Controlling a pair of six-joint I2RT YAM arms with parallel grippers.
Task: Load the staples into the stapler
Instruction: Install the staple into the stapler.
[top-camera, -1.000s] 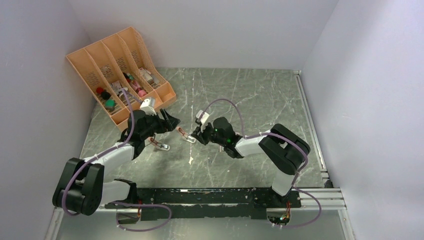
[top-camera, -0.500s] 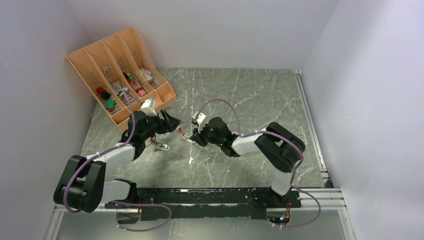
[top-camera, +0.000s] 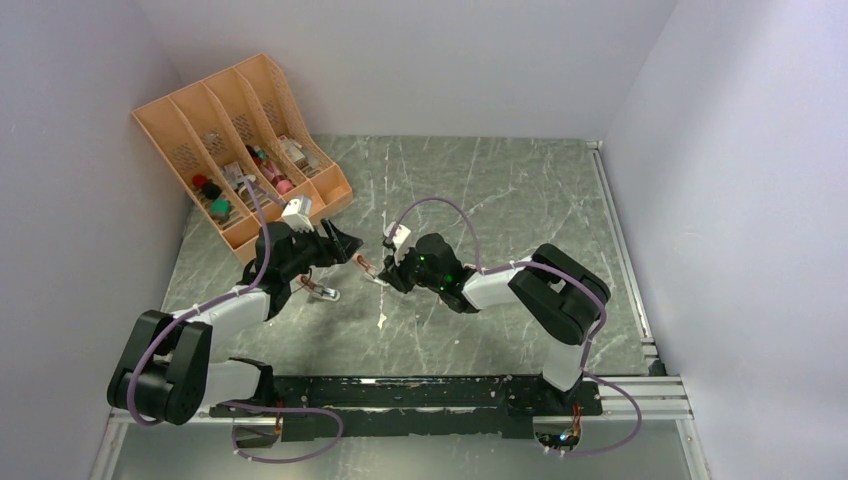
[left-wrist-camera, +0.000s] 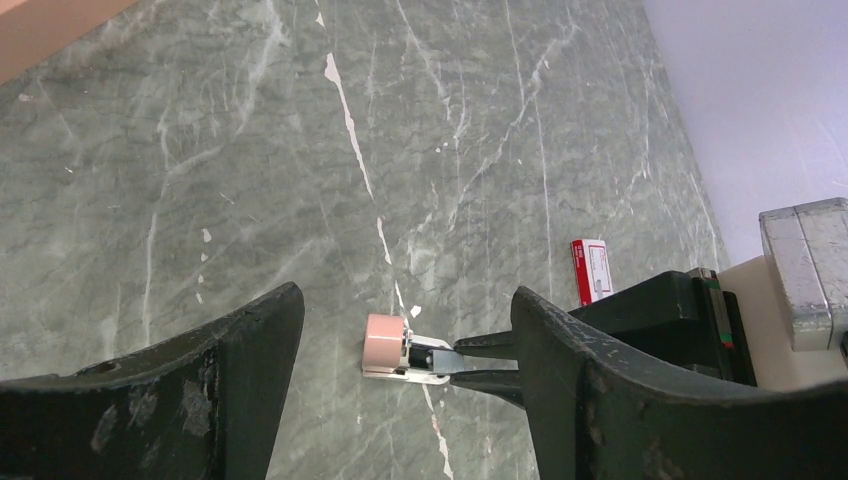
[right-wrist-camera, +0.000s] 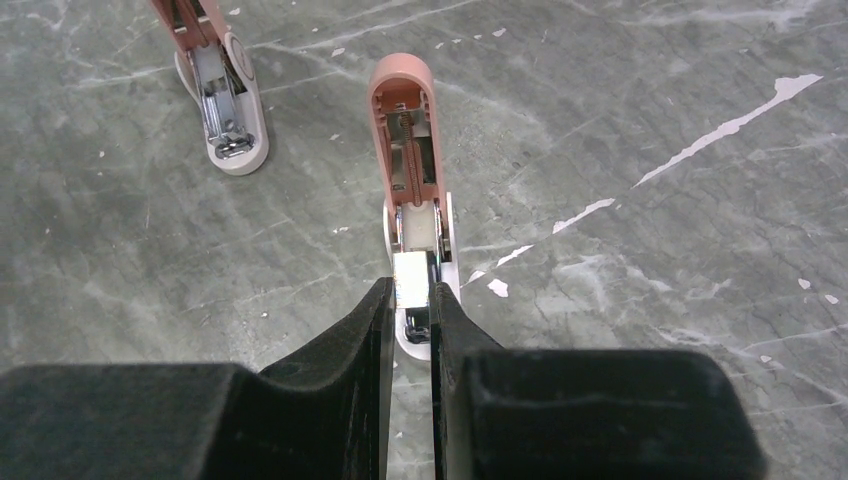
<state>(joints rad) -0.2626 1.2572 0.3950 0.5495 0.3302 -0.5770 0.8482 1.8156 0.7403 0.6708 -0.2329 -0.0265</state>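
Observation:
A pink stapler (right-wrist-camera: 403, 130) lies open on the table, its lid laid back and its white base and channel (right-wrist-camera: 418, 228) bare. My right gripper (right-wrist-camera: 410, 291) is shut on a short silvery strip of staples (right-wrist-camera: 411, 277) held at the near end of that channel. In the top view this right gripper (top-camera: 388, 271) is at the stapler (top-camera: 367, 265). My left gripper (left-wrist-camera: 408, 300) is open and empty, its jaws wide to either side of the stapler's pink end (left-wrist-camera: 384, 343), not touching it. The red-and-white staple box (left-wrist-camera: 591, 270) lies beyond.
A second pink stapler (right-wrist-camera: 215, 80) lies open just left of the first, also seen in the top view (top-camera: 318, 291). An orange slotted file organiser (top-camera: 240, 140) holding small items stands at the back left. White walls close in the table.
My right gripper is still at the open stapler with the strip in it. The left arm has barely moved.

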